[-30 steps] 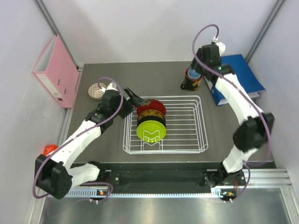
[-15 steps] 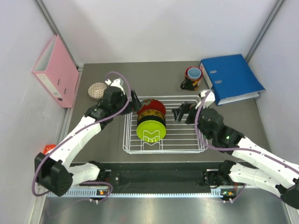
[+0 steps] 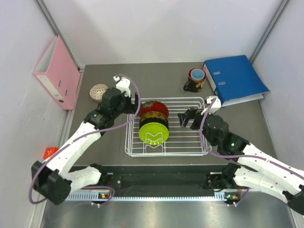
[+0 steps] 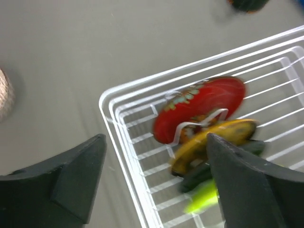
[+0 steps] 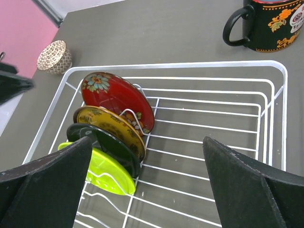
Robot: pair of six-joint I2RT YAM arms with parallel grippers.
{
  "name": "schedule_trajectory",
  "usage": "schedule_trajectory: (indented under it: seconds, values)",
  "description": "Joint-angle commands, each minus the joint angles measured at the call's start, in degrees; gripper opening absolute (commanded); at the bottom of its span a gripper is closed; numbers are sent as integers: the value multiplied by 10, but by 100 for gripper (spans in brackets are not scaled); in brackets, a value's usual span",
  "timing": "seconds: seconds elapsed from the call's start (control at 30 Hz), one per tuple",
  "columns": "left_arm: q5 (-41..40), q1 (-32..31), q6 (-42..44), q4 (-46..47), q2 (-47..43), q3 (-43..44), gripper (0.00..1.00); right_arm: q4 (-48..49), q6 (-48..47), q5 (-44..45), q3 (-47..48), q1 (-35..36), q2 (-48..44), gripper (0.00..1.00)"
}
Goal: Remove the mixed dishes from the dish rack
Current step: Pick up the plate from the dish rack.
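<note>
Evidently the job is partway done. The dark mug (image 3: 195, 80) and the small beige bowl (image 3: 99, 91) stand on the counter (image 3: 161, 76) outside the dish rack (image 3: 205, 142), the mug beyond its far side and the bowl off its far left corner. Inside the rack, the red bowl (image 4: 199, 107), the yellow plate, the black dish and the lime-green bowl (image 3: 153, 134) stand on edge in the wavy dividers, packed close together on the left.

The left fingers (image 4: 71, 185) are spread wide and hang over the rack's far left corner, just beside the red bowl, which looks like the next dish to take. To do this well, the arm should:

- straddle the bowl's upper rim, one finger on the outer face and one slipped into the narrow gap before the plate;
- close firmly, since the glazed surface will probably be slick;
- lift straight up until the bowl is free of the wire loop that crosses its lower edge, and only then swing away.

Tilting too early could drag the plate along or snag the rack.

The right fingers (image 5: 47, 185) are also wide apart and holding nothing, over the bare right half of the rack. They are best kept there.
</note>
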Motion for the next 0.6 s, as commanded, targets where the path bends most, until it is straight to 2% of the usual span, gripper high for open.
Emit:
schedule_trajectory:
  seconds: [0.0, 0.07, 0.13, 0.23, 0.37, 0.57]
  values:
    - [12, -4, 138, 88, 50, 6, 84, 33, -13, 2, 19, 5, 4, 100]
    - [20, -5, 172, 128, 59, -17, 78, 34, -18, 0, 20, 5, 4, 100]
    - [15, -4, 191, 141, 66, -28, 79, 33, -22, 0, 23, 5, 1, 100]
    - [16, -4, 194, 156, 62, -53, 79, 32, -25, -1, 22, 5, -6, 100]
    - [11, -4, 192, 252, 45, -108, 77, 33, -19, -5, 5, 5, -16, 100]
    - [11, -4, 191, 281, 65, -130, 75, 33, -15, -9, -5, 5, -27, 100]
